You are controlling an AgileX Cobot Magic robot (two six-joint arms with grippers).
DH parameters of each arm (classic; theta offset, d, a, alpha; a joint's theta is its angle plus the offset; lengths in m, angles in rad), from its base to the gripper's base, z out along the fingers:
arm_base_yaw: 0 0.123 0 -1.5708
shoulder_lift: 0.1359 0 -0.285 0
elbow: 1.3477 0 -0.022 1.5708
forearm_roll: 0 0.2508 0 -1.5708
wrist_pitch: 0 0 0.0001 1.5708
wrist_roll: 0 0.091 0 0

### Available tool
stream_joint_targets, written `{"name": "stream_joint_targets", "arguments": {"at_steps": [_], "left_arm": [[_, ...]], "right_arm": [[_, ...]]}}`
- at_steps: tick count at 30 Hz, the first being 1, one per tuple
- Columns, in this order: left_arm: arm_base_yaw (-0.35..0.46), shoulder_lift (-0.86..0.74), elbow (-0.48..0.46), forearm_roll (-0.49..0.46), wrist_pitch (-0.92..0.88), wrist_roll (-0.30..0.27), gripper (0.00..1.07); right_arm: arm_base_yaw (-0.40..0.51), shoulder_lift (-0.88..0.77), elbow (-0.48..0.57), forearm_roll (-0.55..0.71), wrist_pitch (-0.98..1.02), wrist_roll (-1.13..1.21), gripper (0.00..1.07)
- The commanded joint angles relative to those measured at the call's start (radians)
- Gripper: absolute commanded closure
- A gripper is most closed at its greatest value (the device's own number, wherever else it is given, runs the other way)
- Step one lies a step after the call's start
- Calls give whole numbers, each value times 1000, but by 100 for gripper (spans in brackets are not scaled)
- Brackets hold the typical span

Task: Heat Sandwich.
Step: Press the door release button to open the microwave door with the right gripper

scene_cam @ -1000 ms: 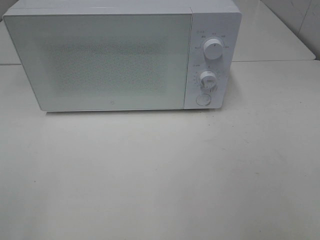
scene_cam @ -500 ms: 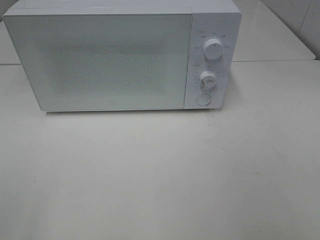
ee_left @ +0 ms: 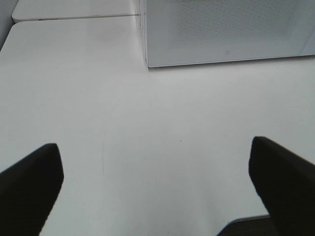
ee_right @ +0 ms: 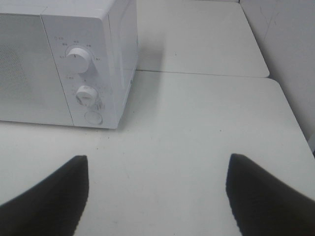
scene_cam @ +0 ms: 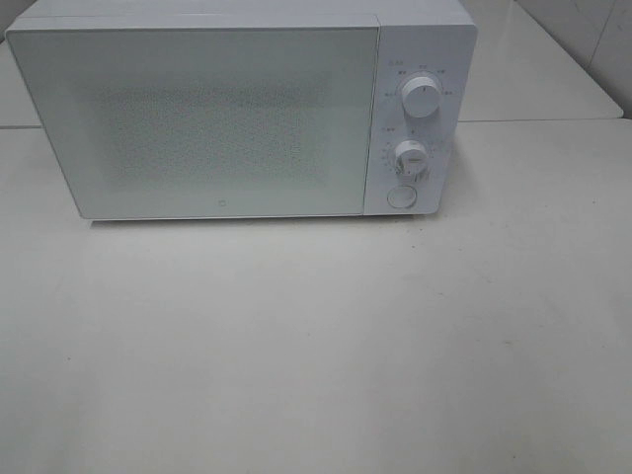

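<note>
The sandwich shows in none of the views: it is not on the desk ahead of either set of jaws. Whether it sits behind the shut, frosted door of the white microwave cannot be told. The coming move therefore seems to turn on the microwave, which stands ahead of both arms with its long axis running across them. The left jaws face the door's outer corner, with most of the oven lying off toward the right arm's side. The right jaws face the control panel, which lies ahead and a little toward the left arm's side. On it, from the top down, are the upper knob, the lower knob and the round button. The right arm looks the better placed for that panel, and the button is probably the door release. Both arms are drawn back, out of the high view, low over the bare desk and well apart from the oven. Each pair of jaws is spread wide and grips nothing.
</note>
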Motion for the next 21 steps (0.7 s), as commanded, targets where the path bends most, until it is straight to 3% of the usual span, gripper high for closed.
{"name": "stream_joint_targets", "arguments": {"at_steps": [1, 21], "left_arm": [[5, -16, 1, -9, 3, -2, 9], [5, -16, 1, -9, 3, -2, 9]], "right_arm": [[-7, 58, -8, 2, -101, 7, 32], [-7, 469, -8, 2, -491, 8, 32]]}}
